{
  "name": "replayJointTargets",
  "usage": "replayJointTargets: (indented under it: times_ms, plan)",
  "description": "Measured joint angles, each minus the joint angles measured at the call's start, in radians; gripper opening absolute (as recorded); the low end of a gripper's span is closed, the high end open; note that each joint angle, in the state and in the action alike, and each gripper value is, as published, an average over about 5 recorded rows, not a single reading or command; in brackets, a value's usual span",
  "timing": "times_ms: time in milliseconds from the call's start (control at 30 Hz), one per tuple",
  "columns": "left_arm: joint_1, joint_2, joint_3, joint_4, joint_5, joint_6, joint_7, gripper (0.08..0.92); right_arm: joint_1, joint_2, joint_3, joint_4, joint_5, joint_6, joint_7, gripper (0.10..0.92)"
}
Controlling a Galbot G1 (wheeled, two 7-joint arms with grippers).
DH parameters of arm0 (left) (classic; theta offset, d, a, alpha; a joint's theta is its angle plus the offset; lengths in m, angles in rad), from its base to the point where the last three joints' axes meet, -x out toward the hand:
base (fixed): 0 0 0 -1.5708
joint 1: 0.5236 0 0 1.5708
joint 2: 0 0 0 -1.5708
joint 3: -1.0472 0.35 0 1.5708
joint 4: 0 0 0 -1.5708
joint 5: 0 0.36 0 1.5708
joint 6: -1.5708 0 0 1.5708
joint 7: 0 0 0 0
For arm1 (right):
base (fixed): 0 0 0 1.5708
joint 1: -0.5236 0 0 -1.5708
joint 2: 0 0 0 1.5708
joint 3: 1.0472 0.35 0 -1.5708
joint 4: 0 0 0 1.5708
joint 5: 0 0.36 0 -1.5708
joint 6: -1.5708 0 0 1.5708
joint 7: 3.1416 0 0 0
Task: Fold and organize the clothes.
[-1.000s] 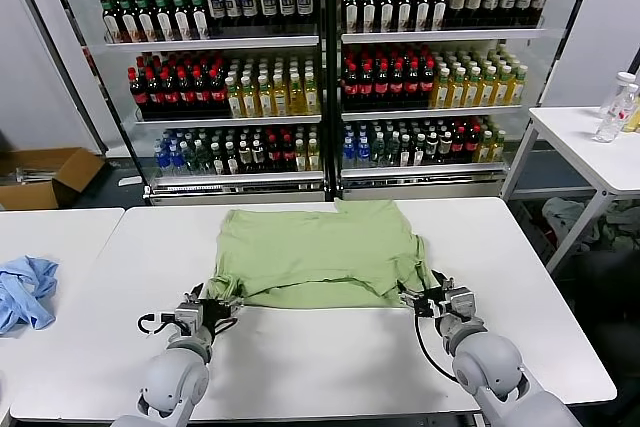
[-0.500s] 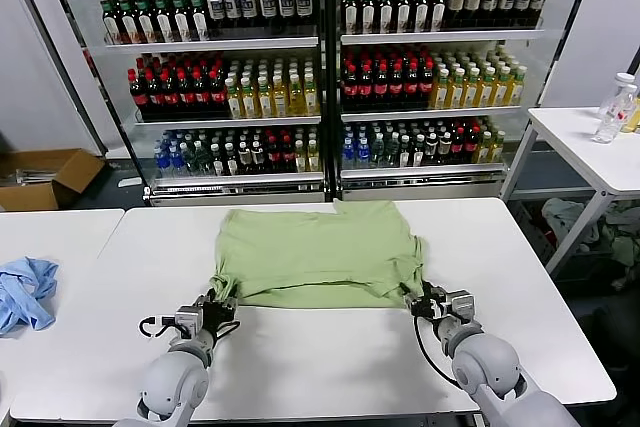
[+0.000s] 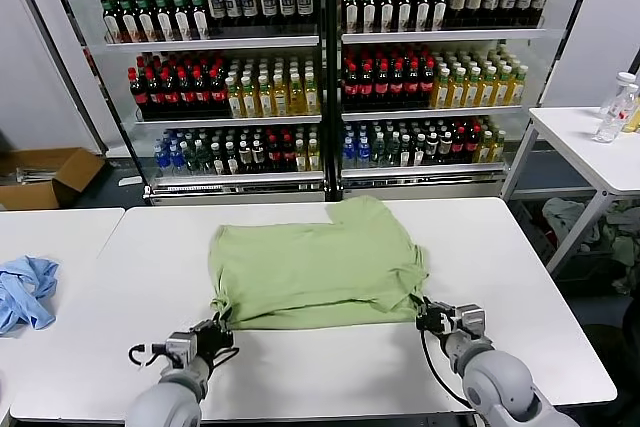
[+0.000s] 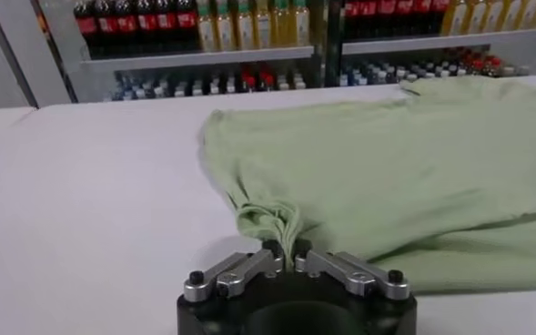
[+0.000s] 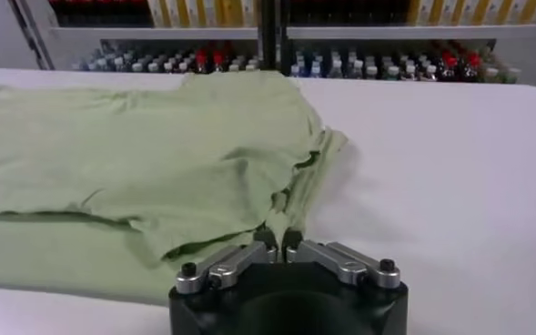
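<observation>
The light green shirt [image 3: 315, 265] lies flat on the white table [image 3: 330, 367], folded over itself, with its collar end toward the right. My left gripper [image 3: 216, 328] is shut on the shirt's near left corner; in the left wrist view [image 4: 286, 253] bunched fabric [image 4: 266, 221] sits pinched between the jaws. My right gripper [image 3: 426, 314] is shut on the shirt's near right corner; in the right wrist view [image 5: 278, 240] the green cloth [image 5: 140, 173] runs into the closed jaws. Buttons and printed patch are hidden.
A light blue garment [image 3: 25, 290] lies on the neighbouring table at the left. Drink shelves [image 3: 320, 77] stand behind the table. A second white table [image 3: 590, 142] with a bottle stands at the right. A cardboard box [image 3: 45, 175] sits on the floor at the far left.
Both grippers have drawn back toward the table's near edge, pulling the shirt's near corners with them. The shirt has slid nearer and its far edge has shifted.
</observation>
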Motion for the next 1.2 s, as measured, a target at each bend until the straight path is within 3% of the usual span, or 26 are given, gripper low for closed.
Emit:
replayJointTargets:
  times_ms: [333,467,800,1000,1200]
  plan:
    - [0.202,-0.016,-0.059,-0.175,0.042,0.007,0.003,0.114,-0.256,0.031,0.149,0.166,-0.104,0.025,-0.025,0.135]
    - [0.284,-0.024,-0.067,-0.222,0.076,0.009,0.003,0.142,-0.319,0.043,0.177,0.21,-0.167,0.024,-0.036,0.186]
    - [0.364,-0.002,-0.115,-0.295,0.125,0.011,-0.013,0.431,-0.278,0.031,0.178,0.238,-0.183,0.014,-0.039,0.469]
    - [0.277,0.047,-0.134,-0.259,0.08,0.011,-0.028,0.604,-0.083,0.028,0.099,0.138,-0.116,-0.009,-0.015,0.643]
    - [0.114,0.113,-0.114,-0.141,0.024,0.011,-0.038,0.771,0.168,0.046,-0.012,-0.033,-0.044,-0.022,-0.007,0.796]
